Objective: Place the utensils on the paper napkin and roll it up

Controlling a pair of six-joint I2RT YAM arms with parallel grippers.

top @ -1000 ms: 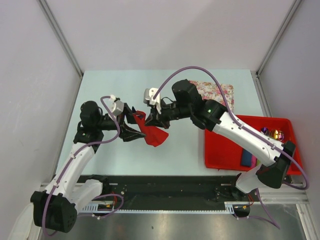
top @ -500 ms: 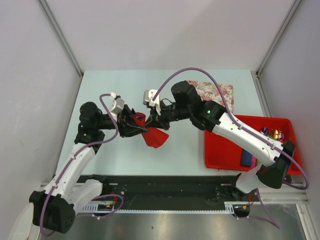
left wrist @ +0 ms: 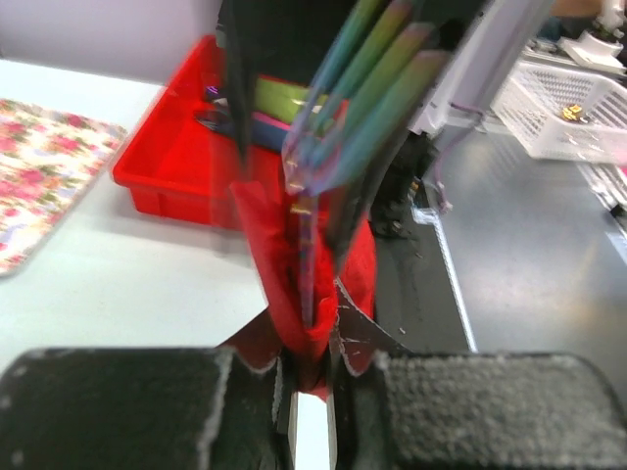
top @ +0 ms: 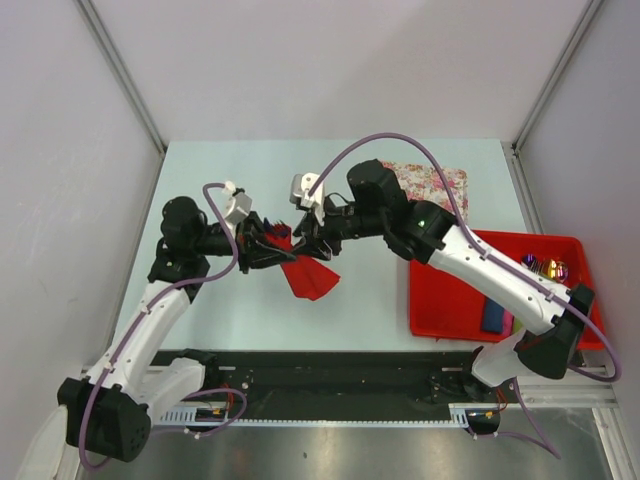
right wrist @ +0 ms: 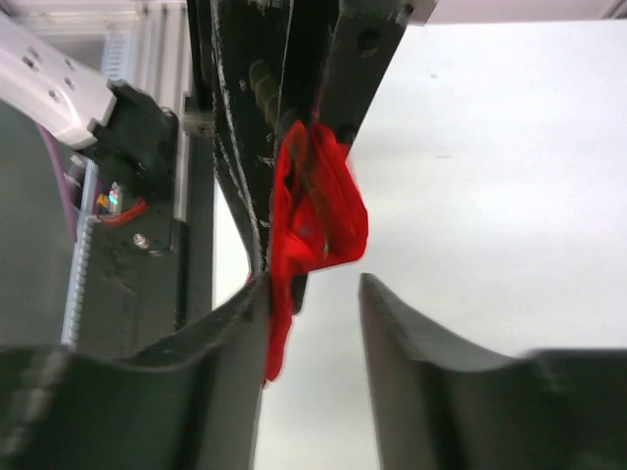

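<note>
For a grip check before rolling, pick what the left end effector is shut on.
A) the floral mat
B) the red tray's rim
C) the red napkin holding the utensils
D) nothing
C: the left wrist view shows the left end effector pinching the paper napkin, the utensils rising from its fold.

Paper napkin: bunched, red, hanging. Above it, left gripper pinching its top. Below it, right gripper, jaws apart, napkin's tail touching one finger. Pale table behind.
</note>
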